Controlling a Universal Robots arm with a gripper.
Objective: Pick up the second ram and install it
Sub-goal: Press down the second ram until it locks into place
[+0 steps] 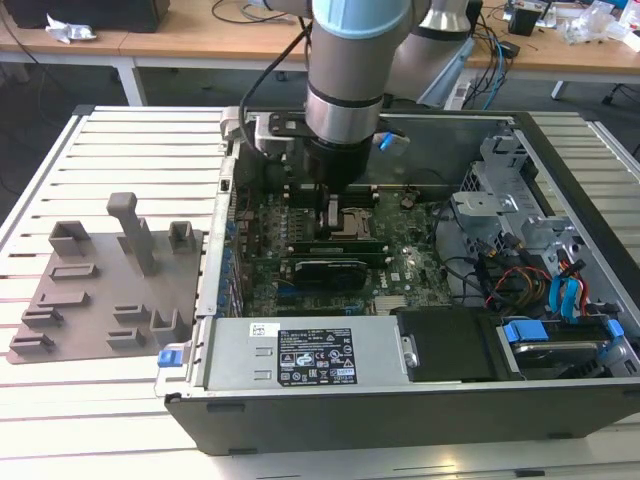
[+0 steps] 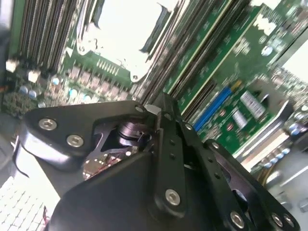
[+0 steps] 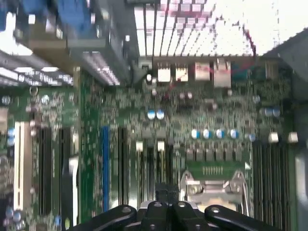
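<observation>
My gripper hangs low inside the open computer case, just over the motherboard by the square CPU socket. In the second wrist view the gripper has its two fingers pressed together, their tips above the long memory slots that run beside the socket. The first wrist view has the gripper at the socket end of the slot rows. The second ram is hidden; no thin board sits between the fingertips.
A grey plastic tray with raised blocks lies on the slatted table at the exterior view's left. Green memory modules sit just in front of the socket. The case walls, the power supply and cable bundles stand clear of the gripper.
</observation>
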